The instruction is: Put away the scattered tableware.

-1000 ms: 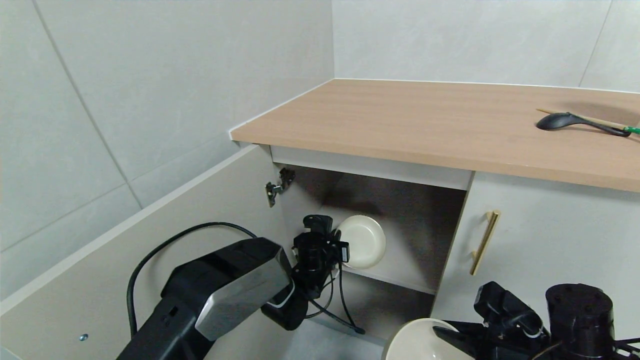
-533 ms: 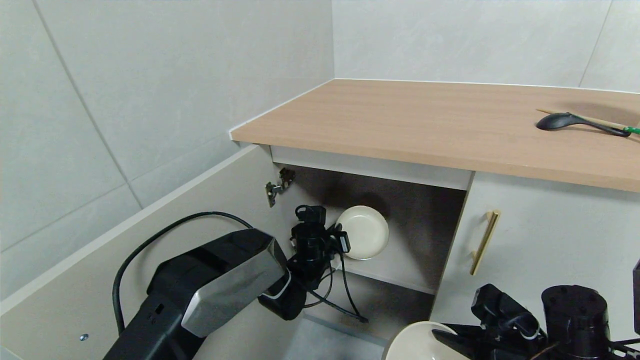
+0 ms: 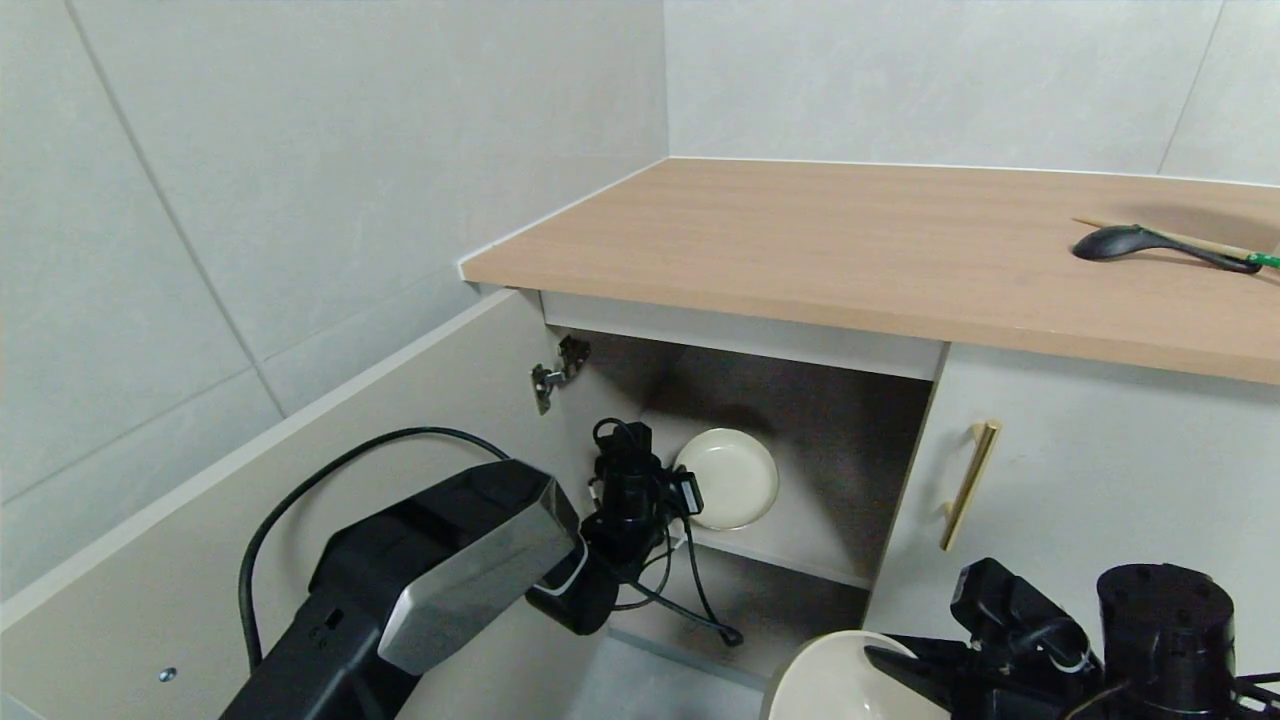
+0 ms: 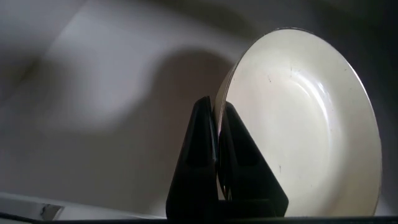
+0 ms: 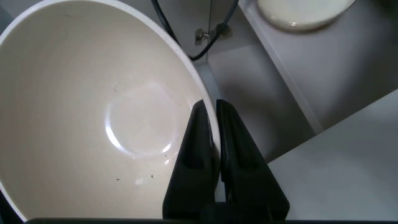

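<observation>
1. Head view: the plate [image 3: 730,478] hangs tilted inside the open cabinet [image 3: 800,420], over its shelf [image 3: 790,540].
2. Left wrist view: the left gripper [image 4: 216,118] pinches the plate's rim, jaws nearly closed. It would be best levelled onto the shelf before release.
3. Right wrist view: the right gripper [image 5: 210,115], jaws tight, clamps the bowl [image 5: 93,124] by its rim, outside the cabinet.

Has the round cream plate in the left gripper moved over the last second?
Yes, slightly. The round cream plate in the left gripper rose, then sank back, ending a little farther right of the metal door hinge.
</observation>
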Motion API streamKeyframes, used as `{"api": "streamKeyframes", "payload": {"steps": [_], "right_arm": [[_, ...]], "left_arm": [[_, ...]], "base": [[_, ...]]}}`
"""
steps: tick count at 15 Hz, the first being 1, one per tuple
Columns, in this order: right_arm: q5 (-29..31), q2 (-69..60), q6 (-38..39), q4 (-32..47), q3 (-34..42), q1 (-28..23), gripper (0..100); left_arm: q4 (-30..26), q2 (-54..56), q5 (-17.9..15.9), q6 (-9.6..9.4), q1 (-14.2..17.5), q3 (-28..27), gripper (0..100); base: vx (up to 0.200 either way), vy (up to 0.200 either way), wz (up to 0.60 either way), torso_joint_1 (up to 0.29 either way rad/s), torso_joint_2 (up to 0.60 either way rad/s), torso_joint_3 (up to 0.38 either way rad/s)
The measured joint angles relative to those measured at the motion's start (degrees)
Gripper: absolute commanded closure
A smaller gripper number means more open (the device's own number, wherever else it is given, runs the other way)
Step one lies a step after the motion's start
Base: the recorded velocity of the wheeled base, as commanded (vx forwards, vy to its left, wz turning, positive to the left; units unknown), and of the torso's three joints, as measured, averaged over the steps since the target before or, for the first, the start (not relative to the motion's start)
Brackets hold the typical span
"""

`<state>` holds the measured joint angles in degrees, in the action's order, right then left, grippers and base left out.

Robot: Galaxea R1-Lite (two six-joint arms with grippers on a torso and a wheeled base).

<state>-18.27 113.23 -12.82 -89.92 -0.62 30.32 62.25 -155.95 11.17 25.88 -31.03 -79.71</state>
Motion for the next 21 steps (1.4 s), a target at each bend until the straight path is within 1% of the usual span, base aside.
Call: {"api": "streamKeyframes", "payload": {"steps": [7,8,13,16,17,19,20,21], "right_arm": [[0.0,-0.1,0.0,0.0,0.0,0.0,100],[-0.1,-0.1,0.0,0.0,0.0,0.0,100],[-0.1,-0.1,0.0,0.0,0.2,0.0,100],[-0.1,-0.1,0.0,0.0,0.2,0.0,100],[0.0,-0.1,0.0,0.0,0.2,0.0,100],[0.0,-0.1,0.0,0.0,0.3,0.0,100],[0.0,-0.1,0.0,0.0,0.3,0.0,100],[0.0,-0.1,0.0,0.0,0.3,0.0,100]], "left_arm": [[-1.1,-2.2,-0.3,0.37,-0.2,-1.1,100],[-1.6,-2.3,-0.4,0.39,-0.2,-1.5,0],[-2.7,-2.6,-0.7,0.33,0.2,-3.1,0],[-1.7,-2.3,-0.5,0.09,1.1,-3.2,0],[0.9,-1.6,-0.4,-0.90,1.4,-2.6,0],[7.4,0.4,-0.4,-5.39,1.8,1.1,0],[11.1,1.8,-0.7,-7.63,1.8,4.6,0],[14.6,3.1,-1.3,-9.08,1.5,8.6,0]], "base": [[0.000,0.000,0.00,0.000,0.00,0.000],[0.000,0.000,0.00,0.000,0.00,0.000],[0.000,0.000,0.00,0.000,0.00,0.000],[0.000,0.000,0.00,0.000,0.00,0.000],[0.000,0.000,0.00,0.000,0.00,0.000],[0.000,0.000,0.00,0.000,0.00,0.000],[0.000,0.000,0.00,0.000,0.00,0.000],[0.000,0.000,0.00,0.000,0.00,0.000]]}}
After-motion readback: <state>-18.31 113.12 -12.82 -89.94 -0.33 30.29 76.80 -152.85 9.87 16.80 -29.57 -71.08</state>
